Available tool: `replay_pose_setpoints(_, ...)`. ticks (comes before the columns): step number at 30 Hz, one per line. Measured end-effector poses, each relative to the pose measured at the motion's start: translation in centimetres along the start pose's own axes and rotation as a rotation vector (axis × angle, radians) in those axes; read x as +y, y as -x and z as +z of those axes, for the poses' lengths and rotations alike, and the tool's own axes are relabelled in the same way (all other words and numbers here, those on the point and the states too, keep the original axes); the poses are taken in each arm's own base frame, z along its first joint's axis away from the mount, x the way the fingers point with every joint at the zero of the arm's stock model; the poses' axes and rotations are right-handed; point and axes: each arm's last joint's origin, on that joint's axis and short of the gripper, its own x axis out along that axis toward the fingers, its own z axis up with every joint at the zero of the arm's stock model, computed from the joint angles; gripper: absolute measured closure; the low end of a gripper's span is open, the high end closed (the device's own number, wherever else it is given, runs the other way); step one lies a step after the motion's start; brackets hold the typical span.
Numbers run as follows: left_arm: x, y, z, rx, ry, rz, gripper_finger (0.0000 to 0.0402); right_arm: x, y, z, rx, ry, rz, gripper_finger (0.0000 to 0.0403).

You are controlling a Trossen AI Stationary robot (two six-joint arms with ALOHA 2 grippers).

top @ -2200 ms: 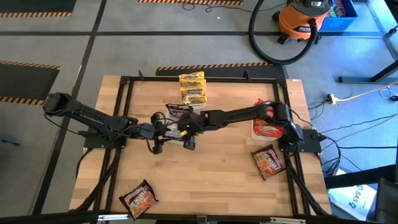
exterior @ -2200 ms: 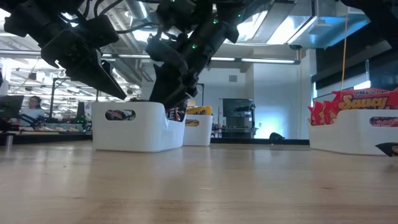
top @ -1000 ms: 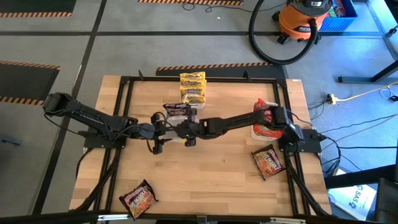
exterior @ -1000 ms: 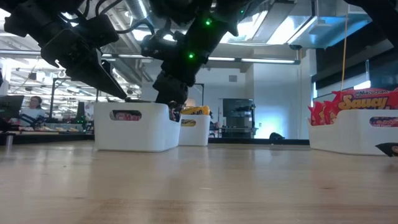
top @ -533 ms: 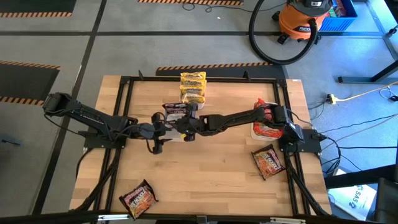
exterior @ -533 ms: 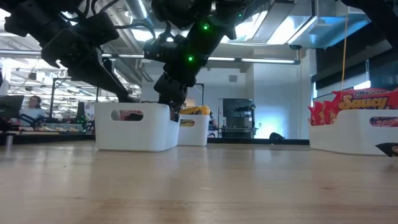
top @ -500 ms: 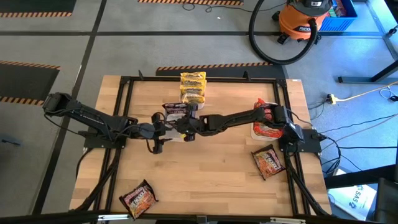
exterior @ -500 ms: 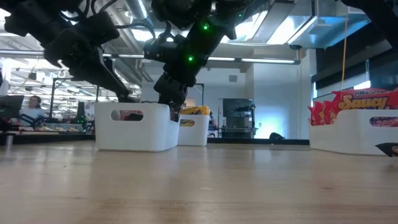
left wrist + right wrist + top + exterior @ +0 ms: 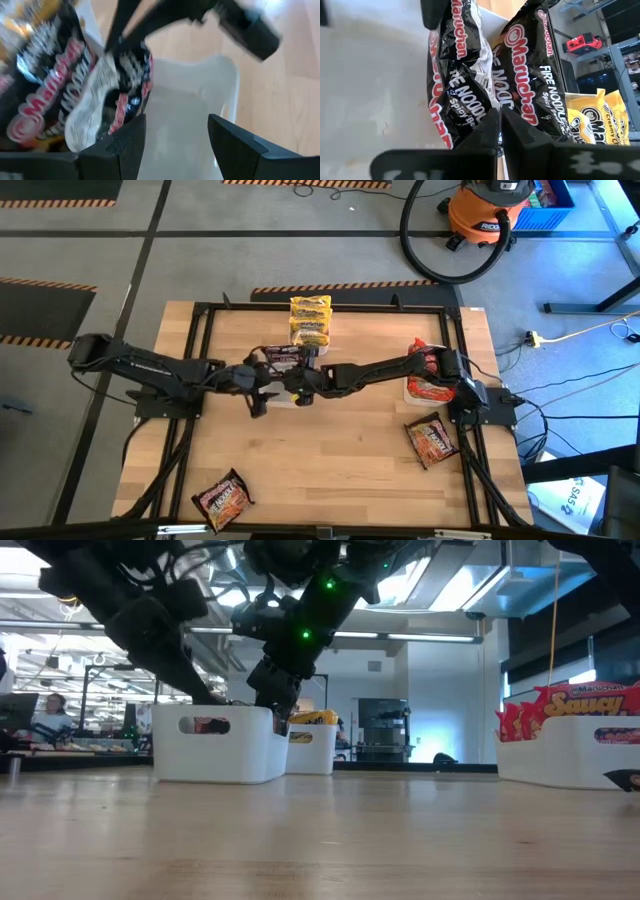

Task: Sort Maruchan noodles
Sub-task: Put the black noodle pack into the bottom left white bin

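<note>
Both arms meet over the middle tray [image 9: 283, 393] at table centre.

Right gripper [image 9: 291, 387]: fingers pressed together, nothing between the tips as seen in its wrist view. It sits at the tray's rim, touching or just beside the dark packets [image 9: 470, 85] standing in it. Just ahead of its tips stand two black packets, leaning against each other, printed "Maruchan Fire Noodles"; beyond them a yellow packet [image 9: 600, 117] shows in the next tray.

Left gripper [image 9: 257, 385]: fingers [image 9: 235, 145] spread partway, nothing held between them. It hovers over the same tray from the opposite side; a dark packet [image 9: 110, 90] stands just beside one finger, the tray's white wall [image 9: 220, 85] ahead of it. Contact with the packet: cannot tell.

Other packets, relative to the grippers:
- yellow packets [image 9: 309, 320] in the tray just beyond the two grippers;
- red packets [image 9: 430, 380] in a tray [image 9: 565, 755] near the right arm's base, well apart from both grippers;
- one brown packet [image 9: 431, 439] loose on the table [image 9: 350, 470] beside that base;
- one brown packet [image 9: 222, 500] loose at the table's near edge, well apart from the left gripper.
</note>
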Motion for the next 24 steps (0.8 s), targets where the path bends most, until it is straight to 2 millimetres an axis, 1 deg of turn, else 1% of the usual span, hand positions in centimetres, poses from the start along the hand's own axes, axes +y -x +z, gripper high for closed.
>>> replay_pose_setpoints(5, 1.6, -1.5, -0.3, 0.064, 0.030, 0.056, 0.0195, 0.0, 0.0, 0.0, -0.001, 0.000, 0.001, 0.0403)
replay_pose_setpoints(8, 2.5, -2.2, -0.2, 0.064, 0.029, 0.107, 0.0195, 0.0, 0.0, 0.0, -0.001, 0.001, 0.000, 0.0403)
replay_pose_setpoints(13, 3.5, -2.4, 0.1, 0.039, 0.045, 0.181, 0.0195, -0.1, 0.1, 0.1, -0.003, -0.003, -0.018, 0.0402)
replay_pose_setpoints(16, 3.7, -2.4, 0.4, 0.006, 0.068, 0.224, 0.0195, 0.0, 0.2, 0.1, 0.008, 0.001, -0.062, 0.0402)
replay_pose_setpoints(19, 3.8, -2.3, 0.6, -0.019, 0.075, 0.242, 0.0195, -0.1, 1.0, 0.4, 0.026, 0.025, -0.111, 0.0402)
replay_pose_setpoints(24, 3.8, -2.3, 0.8, -0.036, 0.082, 0.249, 0.0195, -1.0, 3.5, 1.6, 0.035, 0.031, -0.166, 0.0402)
